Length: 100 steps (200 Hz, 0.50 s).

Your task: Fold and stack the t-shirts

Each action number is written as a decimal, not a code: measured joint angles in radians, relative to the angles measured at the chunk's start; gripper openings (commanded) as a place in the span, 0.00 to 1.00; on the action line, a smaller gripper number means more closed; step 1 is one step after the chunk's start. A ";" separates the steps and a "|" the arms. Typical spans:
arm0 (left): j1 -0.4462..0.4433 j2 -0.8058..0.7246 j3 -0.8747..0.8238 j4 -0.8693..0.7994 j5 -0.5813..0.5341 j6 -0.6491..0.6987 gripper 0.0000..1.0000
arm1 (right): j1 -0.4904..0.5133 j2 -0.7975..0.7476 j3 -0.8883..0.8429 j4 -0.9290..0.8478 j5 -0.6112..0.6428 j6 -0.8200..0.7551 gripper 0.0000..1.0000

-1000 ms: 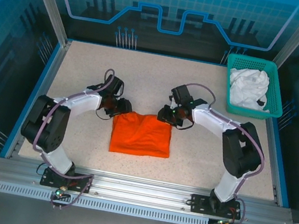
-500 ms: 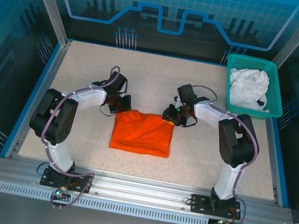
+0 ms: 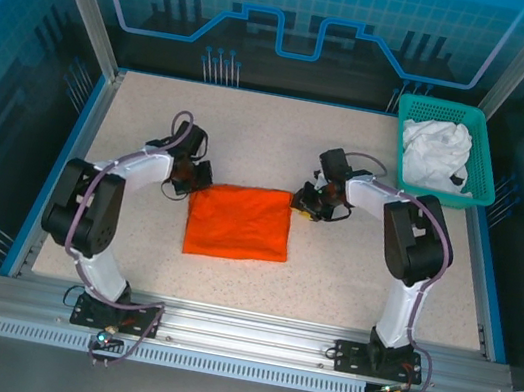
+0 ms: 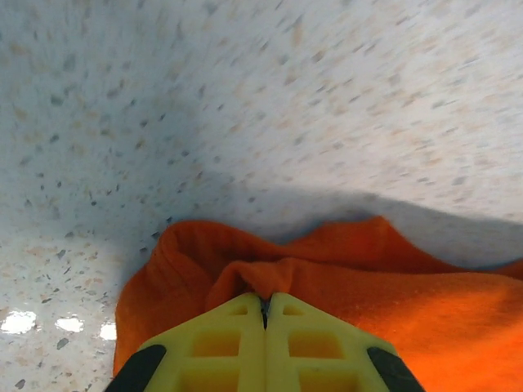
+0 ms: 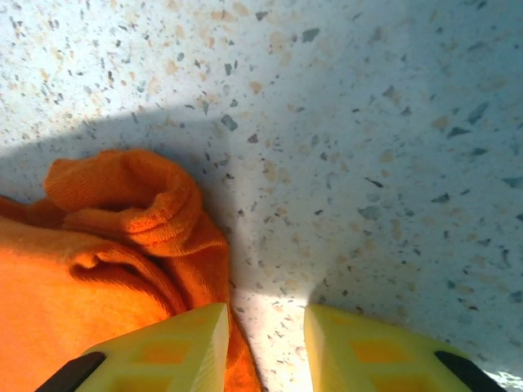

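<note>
The orange t-shirt (image 3: pixel 239 222) lies folded into a rough rectangle in the middle of the table. My left gripper (image 3: pixel 194 178) sits at its far left corner, yellow jaws shut on a pinched ridge of the orange t-shirt (image 4: pixel 278 273). My right gripper (image 3: pixel 303 205) is at the far right corner, jaws open over bare table, the orange t-shirt's rolled edge (image 5: pixel 139 212) just beside its left finger. The white t-shirt (image 3: pixel 436 154) is bunched inside the teal basket (image 3: pixel 482 192) at the back right.
The speckled tabletop (image 3: pixel 381 268) is bordered by a blue raised rim (image 3: pixel 74 158). Both arm bases stand at the near edge, on an aluminium rail (image 3: pixel 248 334). Glass walls enclose the back and sides.
The orange t-shirt has shifted left and a little toward the back, dragged by the left gripper. The right gripper has come down beside its corner, still partly open.
</note>
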State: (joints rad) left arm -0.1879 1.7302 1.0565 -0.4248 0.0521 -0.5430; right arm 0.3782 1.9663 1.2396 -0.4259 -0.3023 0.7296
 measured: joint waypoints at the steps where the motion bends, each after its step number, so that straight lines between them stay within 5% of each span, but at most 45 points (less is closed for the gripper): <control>1: 0.000 0.003 0.001 -0.002 0.000 0.002 0.20 | 0.000 0.000 0.000 0.000 0.000 0.000 0.32; 53: 0.000 0.026 0.053 -0.073 -0.072 -0.008 0.60 | 0.000 -0.018 -0.006 0.006 -0.005 0.003 0.33; 76: -0.002 -0.064 0.051 -0.107 -0.132 -0.013 0.61 | 0.008 -0.083 -0.033 0.013 -0.005 0.002 0.31; 100: -0.027 -0.207 0.046 -0.111 -0.174 -0.025 0.46 | 0.042 -0.144 -0.033 0.033 -0.006 0.002 0.29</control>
State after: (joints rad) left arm -0.2153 1.5230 1.1027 -0.5354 -0.1219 -0.5678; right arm 0.4206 1.8221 1.2064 -0.3931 -0.3080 0.7311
